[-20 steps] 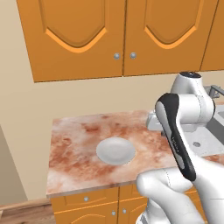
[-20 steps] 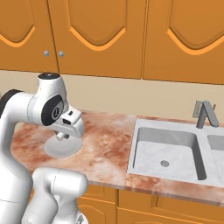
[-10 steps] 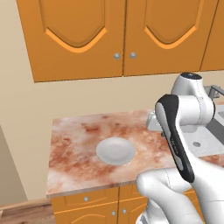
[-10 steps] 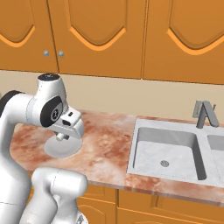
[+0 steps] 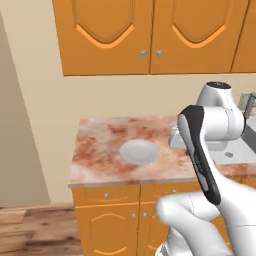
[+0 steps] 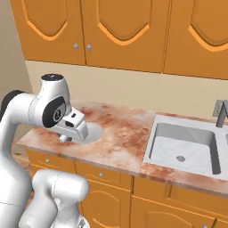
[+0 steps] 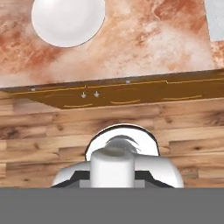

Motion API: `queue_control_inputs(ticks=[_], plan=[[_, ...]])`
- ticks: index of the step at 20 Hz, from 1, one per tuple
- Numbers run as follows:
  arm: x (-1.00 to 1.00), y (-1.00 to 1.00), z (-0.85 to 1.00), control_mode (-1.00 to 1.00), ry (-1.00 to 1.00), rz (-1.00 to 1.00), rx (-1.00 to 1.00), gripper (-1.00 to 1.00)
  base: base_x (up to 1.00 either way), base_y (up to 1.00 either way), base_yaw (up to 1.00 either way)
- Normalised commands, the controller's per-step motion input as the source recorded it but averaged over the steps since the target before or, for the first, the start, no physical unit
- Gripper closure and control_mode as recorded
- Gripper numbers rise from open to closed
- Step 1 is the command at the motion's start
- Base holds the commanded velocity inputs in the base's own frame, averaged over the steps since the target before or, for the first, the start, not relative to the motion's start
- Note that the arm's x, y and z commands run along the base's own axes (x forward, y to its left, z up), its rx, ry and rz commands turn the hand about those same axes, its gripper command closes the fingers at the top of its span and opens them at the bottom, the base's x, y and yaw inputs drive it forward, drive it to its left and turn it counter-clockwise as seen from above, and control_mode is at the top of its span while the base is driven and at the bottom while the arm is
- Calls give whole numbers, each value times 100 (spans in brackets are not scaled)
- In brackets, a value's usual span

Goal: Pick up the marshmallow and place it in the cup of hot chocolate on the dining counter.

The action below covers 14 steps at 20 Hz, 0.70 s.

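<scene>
Gripper (image 6: 66, 137) short of pale plate (image 6: 92, 132), in front of marbled counter (image 6: 127, 133); floor beneath

My own arm covers part of the plate (image 6: 91, 132) and the sink (image 5: 235, 152). The faucet (image 6: 221, 113) is cut by the edge.

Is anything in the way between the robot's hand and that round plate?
Nothing visible is. The gripper hangs high in front of the marbled counter, well away from the plate, with only air between them. The sink sits well off to the side.
</scene>
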Motion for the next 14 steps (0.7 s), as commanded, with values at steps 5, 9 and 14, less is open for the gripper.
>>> queue_control_inputs(ticks=[5,9,14], plan=[[0,0,0,100,0,0,0,100,-84,37,74],[0,0,0,100,0,0,0,100,-49,28,97],[0,0,0,100,0,0,0,100,-16,3,100]])
